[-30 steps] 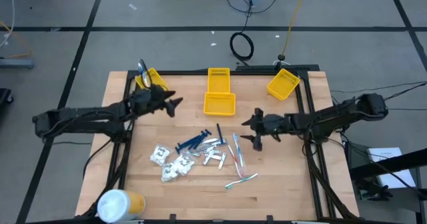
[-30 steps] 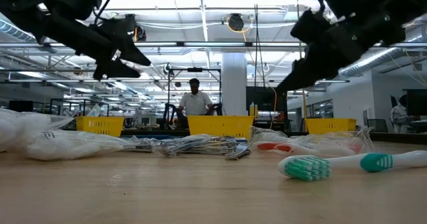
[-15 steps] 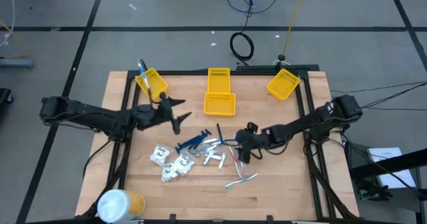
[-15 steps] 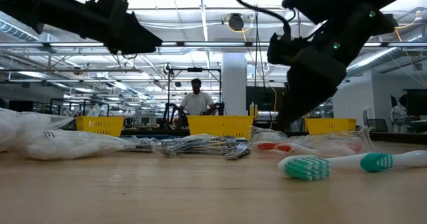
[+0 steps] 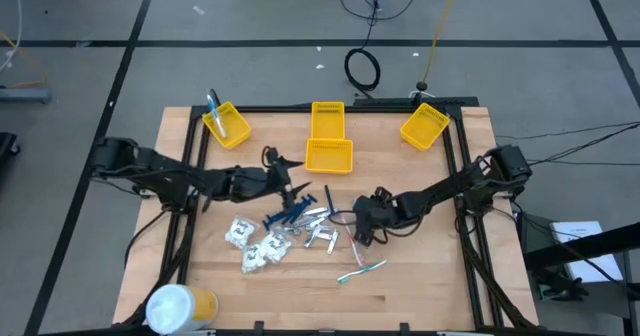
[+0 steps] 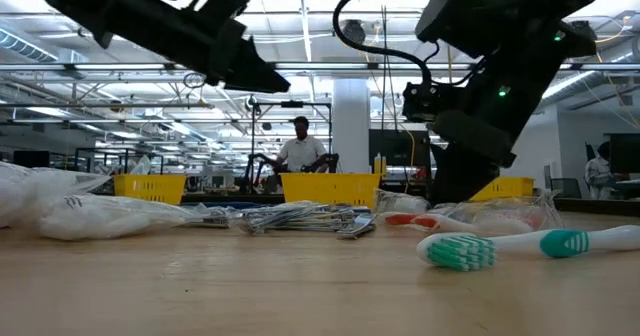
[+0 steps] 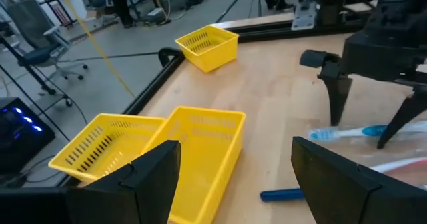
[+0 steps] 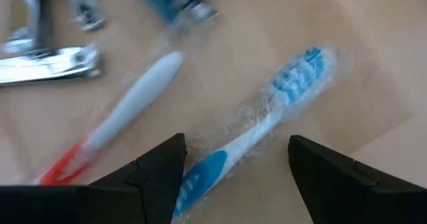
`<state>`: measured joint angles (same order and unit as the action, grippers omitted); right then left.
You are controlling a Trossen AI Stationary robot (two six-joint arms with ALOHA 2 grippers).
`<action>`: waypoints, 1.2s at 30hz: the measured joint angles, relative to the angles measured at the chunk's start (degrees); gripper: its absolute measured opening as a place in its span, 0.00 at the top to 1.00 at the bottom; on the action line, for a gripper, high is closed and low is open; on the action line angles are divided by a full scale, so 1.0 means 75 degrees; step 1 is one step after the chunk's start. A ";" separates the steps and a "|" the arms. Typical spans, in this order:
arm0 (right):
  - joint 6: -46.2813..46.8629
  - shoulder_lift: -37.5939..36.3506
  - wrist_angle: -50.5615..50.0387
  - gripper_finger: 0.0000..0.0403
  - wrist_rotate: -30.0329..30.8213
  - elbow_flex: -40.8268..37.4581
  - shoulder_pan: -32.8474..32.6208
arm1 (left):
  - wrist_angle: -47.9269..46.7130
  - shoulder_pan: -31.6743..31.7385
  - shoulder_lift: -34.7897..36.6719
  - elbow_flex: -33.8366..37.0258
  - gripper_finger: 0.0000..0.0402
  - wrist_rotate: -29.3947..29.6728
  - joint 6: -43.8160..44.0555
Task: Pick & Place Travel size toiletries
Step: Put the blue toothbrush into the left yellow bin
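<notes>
Reaching step: the right pincer (image 8: 230, 177) is open at table level around a wrapped blue toothbrush (image 8: 257, 127), needing only closure, while the left pincer (image 5: 290, 176) hovers open above the razors (image 5: 290, 214).

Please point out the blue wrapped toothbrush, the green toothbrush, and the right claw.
Blue plastic-wrapped toothbrush (image 8: 293, 84): right wrist view, bristle head.
Green-and-white toothbrush (image 6: 462, 251): low view, bristle head.
Right claw (image 8: 237, 167): right wrist view, gap between open fingers.

Three bright yellow mesh bins (image 5: 328, 155) along the far edge of a pale wooden table (image 5: 420, 286). Dark blue razors (image 5: 291, 213), white crinkly packets (image 5: 256, 244), silvery nail clippers, a clear-wrapped blue-and-white toothbrush (image 8: 257, 139), a green-bristled toothbrush (image 6: 520, 246). Black arms.
</notes>
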<state>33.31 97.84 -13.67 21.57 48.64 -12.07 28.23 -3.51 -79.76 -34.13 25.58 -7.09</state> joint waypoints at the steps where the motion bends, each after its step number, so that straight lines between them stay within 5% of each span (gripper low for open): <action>1: -0.0367 -0.0020 0.0123 0.38 0.0075 -0.0020 0.0114 | -0.0017 0.0033 -0.0081 -0.0071 0.30 -0.0003 -0.0043; 8: -0.3891 -0.0011 0.0840 0.38 0.0209 -0.0029 0.0366 | -0.0012 0.0266 -0.0374 -0.0453 0.30 -0.0008 -0.0041; 16: -0.4949 -0.0445 0.0626 0.38 0.1887 -0.0055 -0.0090 | 0.0109 0.0312 -0.0368 -0.0515 0.30 -0.0070 -0.0274; 20: -0.4048 -0.0975 0.0542 0.38 0.2096 -0.0044 -0.0427 | 0.0081 0.0366 -0.0368 -0.0515 0.30 -0.0071 -0.0190; 29: 0.0035 -0.1666 -0.1509 0.38 0.1717 -0.0235 -0.0585 | 0.0033 0.0367 -0.0368 -0.0515 0.30 -0.0084 0.0044; 36: 0.1042 -0.1669 -0.0109 0.38 0.1077 -0.1484 -0.0479 | 0.0037 0.0383 -0.0368 -0.0515 0.30 -0.0084 -0.0049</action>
<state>41.12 85.32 -14.49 29.65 37.51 -15.66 28.51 -0.63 -82.52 -38.00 24.95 -7.46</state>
